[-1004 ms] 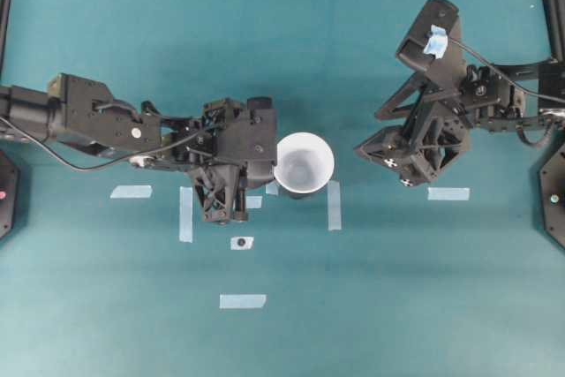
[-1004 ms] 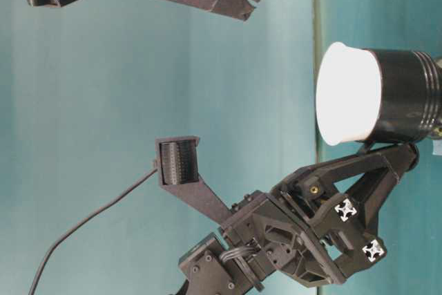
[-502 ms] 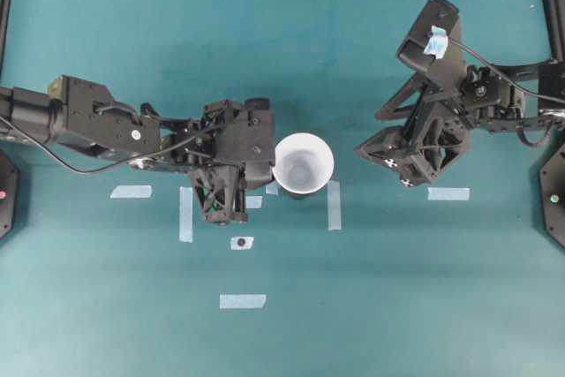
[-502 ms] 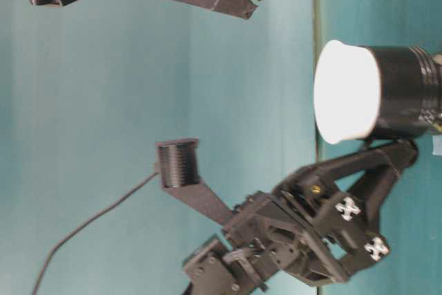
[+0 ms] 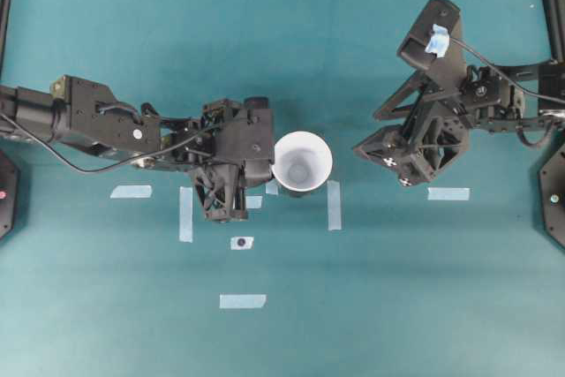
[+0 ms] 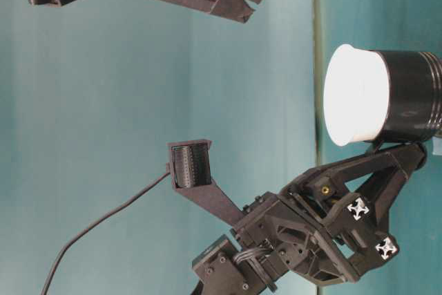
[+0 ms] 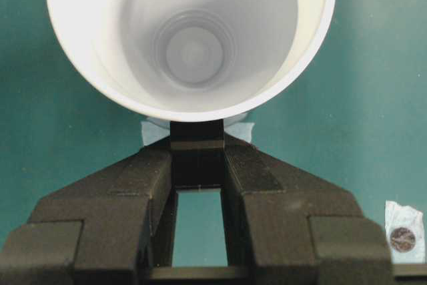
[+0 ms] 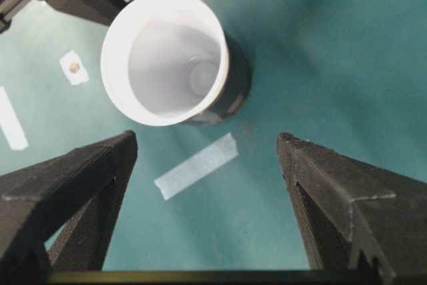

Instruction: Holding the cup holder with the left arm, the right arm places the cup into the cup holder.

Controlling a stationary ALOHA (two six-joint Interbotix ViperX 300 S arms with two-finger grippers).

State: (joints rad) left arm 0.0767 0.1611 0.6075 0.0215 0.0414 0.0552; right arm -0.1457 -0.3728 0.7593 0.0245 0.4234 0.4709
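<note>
Left pincer (image 7: 198, 158): narrowed on the stubby handle of the cup holder (image 8: 230, 81), judged a steadying grip so the holder cannot shift or tip.

Cup holder: upright on the teal worktop (image 5: 397, 289), tape strips just beside it.

Cup (image 5: 302, 162): seated inside the holder, white rim flaring above the black wall; placement looks complete.

Right pincer (image 8: 207, 145): well apart from the holder, raised, jaws spread wide, holding and touching nothing.
</note>
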